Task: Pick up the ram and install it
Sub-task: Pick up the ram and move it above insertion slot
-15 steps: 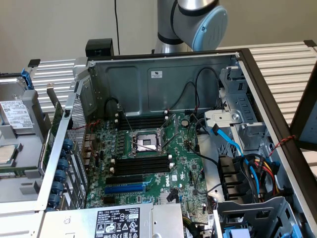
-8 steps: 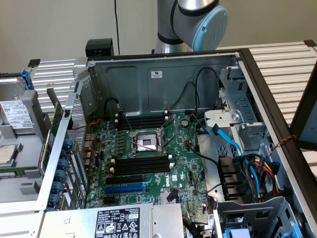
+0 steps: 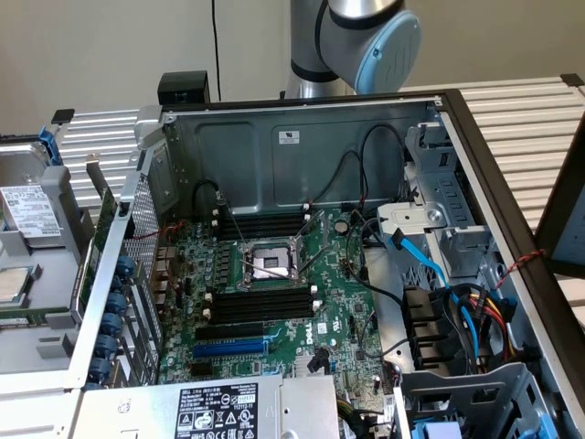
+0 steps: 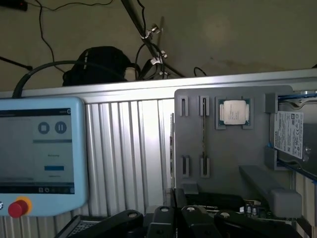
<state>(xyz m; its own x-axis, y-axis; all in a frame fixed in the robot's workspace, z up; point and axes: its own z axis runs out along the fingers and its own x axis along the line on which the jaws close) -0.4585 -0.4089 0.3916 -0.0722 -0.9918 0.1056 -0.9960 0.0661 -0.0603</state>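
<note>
One ram is a thin green stick standing on edge in a slot of a grey holder tray beside the computer case. The black body of my gripper shows at the edge of the wrist view, some way back from the tray and holding another thin ram stick, seen edge-on. In the exterior view the arm rises behind the open case. On the green motherboard, long black empty memory slots lie on both sides of the processor socket. A blue slot lies nearer the front.
The grey tray also carries a processor chip and a hard drive. A teach pendant with a red stop button rests on the ribbed metal table. Cables and drive cages crowd the case at the exterior view's right.
</note>
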